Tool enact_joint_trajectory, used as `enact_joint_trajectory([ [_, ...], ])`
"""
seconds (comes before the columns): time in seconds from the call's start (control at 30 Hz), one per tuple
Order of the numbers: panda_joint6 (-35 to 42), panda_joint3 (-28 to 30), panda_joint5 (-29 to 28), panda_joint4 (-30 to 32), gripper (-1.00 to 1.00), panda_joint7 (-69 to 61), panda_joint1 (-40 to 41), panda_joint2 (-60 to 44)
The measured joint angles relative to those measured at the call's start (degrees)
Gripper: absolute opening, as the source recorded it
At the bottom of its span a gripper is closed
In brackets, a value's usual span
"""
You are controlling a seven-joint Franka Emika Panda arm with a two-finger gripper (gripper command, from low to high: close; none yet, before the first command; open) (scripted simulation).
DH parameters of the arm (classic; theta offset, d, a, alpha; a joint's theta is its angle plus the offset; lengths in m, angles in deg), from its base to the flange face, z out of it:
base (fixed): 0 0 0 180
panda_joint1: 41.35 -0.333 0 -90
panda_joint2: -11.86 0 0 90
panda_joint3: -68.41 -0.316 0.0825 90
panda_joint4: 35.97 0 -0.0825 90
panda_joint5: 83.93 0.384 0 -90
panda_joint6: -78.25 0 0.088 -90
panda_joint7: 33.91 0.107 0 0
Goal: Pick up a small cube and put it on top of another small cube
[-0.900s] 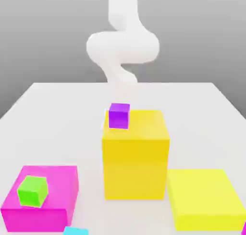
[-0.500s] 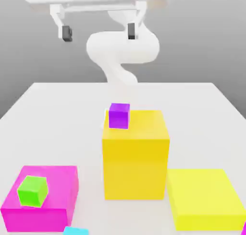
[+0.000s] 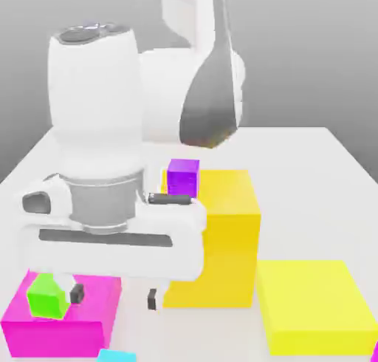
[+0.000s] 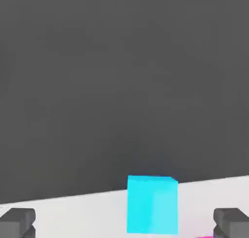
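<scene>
While fingers gape, two yellow blocks

Bulky white arm, dark-tipped claw

Matt, smooth cyan cube

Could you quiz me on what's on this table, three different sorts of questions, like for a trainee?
1. True or false: the green cube sits on the magenta block.
2. Which small cube rests on the tall yellow block? A) cyan B) purple C) green
3. Fill in: the end effector has its fingers ____, with the cyan cube ahead of them in the hand view.

Key: 1 true; 2 B, the purple cube; 3 open.
</scene>
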Motion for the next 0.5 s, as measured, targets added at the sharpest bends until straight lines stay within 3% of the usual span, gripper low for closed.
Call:
enact_joint_trajectory([
  [0.2, -6.4, -0.7, 1.2, -1.7, 0.00, -1.2, 1.5, -12.4],
  [0.23, -7.9, -1.1, 1.5, -2.1, -1.00, -1.5, 1.8, -14.4],
  [0.5, -7.2, -0.9, 1.4, -1.9, -1.00, -1.4, 1.7, -13.5],
])
